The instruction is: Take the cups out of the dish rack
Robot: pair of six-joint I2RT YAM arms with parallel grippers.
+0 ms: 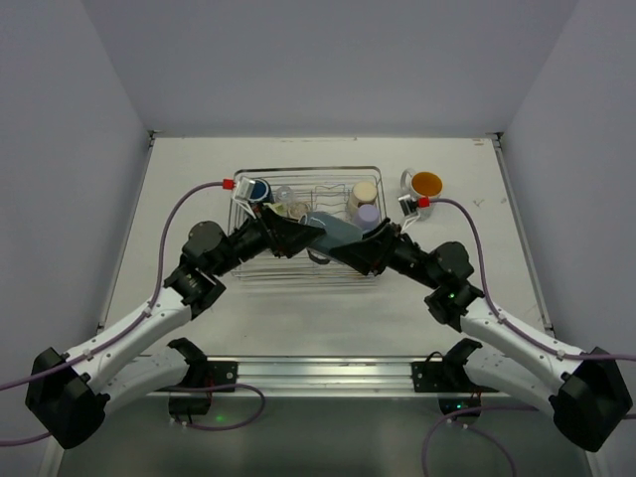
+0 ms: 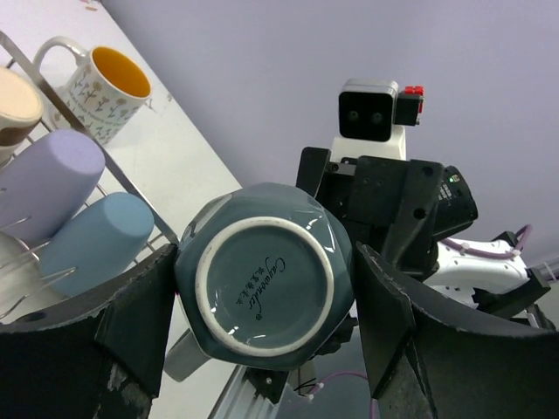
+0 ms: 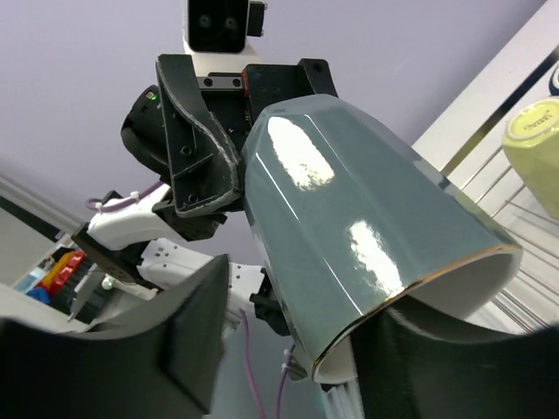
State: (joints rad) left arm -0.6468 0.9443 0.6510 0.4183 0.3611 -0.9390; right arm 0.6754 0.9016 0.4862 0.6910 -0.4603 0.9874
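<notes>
Top external: teal cup point(image 1: 336, 234) partly behind arms point(image 1: 248, 243).

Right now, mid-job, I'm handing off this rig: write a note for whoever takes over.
Left fingers: shut on the teal cup, above the dish rack.
Right fingers: either side of that cup's rim end; grip unclear.
Done: white mug stands on the table right of the rack.
Left: cream cup, lavender cup, light blue cup, dark blue cup in the rack; finish the handover.
</notes>
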